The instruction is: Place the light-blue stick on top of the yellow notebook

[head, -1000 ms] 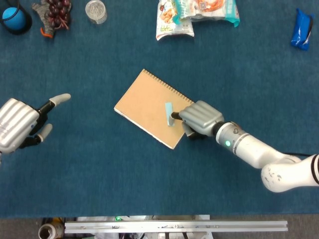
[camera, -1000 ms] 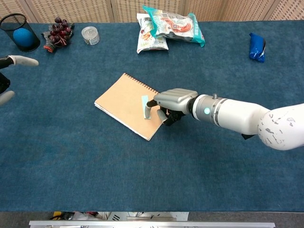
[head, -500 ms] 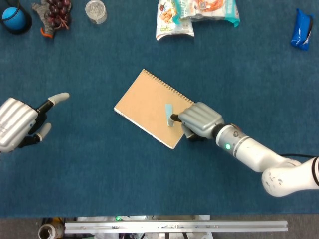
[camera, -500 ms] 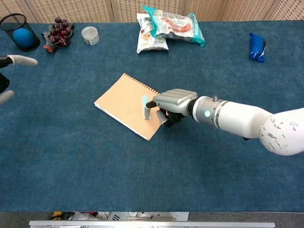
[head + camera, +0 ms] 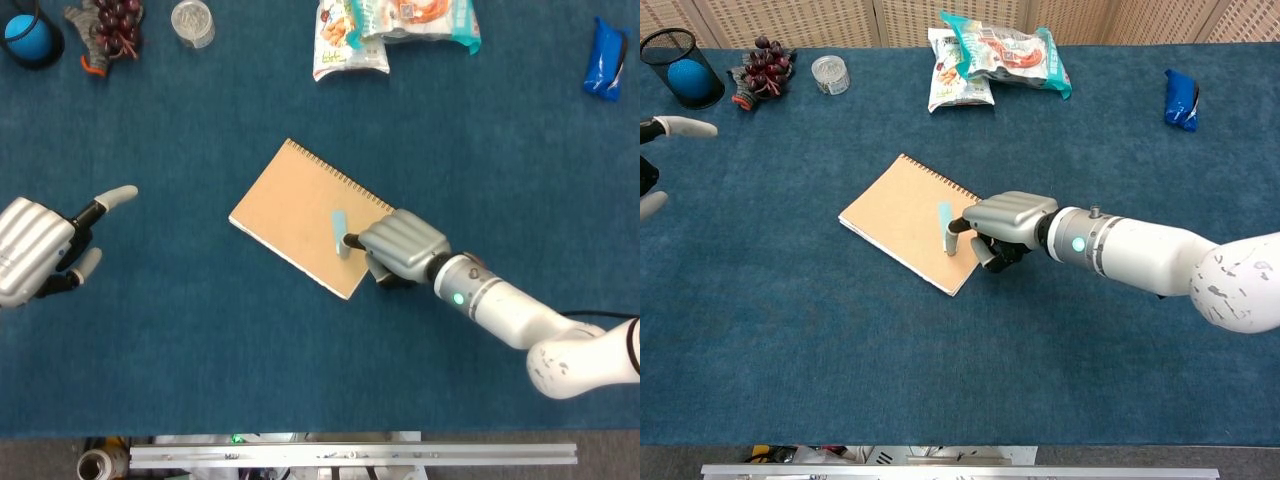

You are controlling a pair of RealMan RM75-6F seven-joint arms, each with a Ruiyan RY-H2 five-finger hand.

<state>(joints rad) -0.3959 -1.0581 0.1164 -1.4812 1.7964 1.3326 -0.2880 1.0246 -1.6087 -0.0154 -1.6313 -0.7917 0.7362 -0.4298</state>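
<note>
Near the middle of the frame the notebook (image 5: 305, 217) lies flat and turned at an angle on the blue table (image 5: 300, 360), its spiral edge facing the upper right. The stick (image 5: 340, 232) sits on the notebook's cover, close to its lower right edge; in the chest view it looks a little blurred (image 5: 945, 227). The right hand (image 5: 400, 248) comes in from the lower right and is at the stick's lower end, fingers curled, with a fingertip (image 5: 350, 241) touching or just beside it. Whether it is pinching the stick or only resting against it, I cannot tell from either view. The same hand (image 5: 1002, 225) in the chest view partly overhangs the notebook's corner.

The left hand (image 5: 42, 246) hovers at the left edge of the frame, well apart from the notebook, holding nothing, one finger stretched out and the rest loosely spread.

Along the top of the frame: a cup with a blue ball (image 5: 22, 32) in the upper left, grapes (image 5: 108, 28) beside it, a small jar (image 5: 192, 22), two snack bags (image 5: 392, 30) at top centre, and a blue packet (image 5: 606, 58) in the upper right.
</note>
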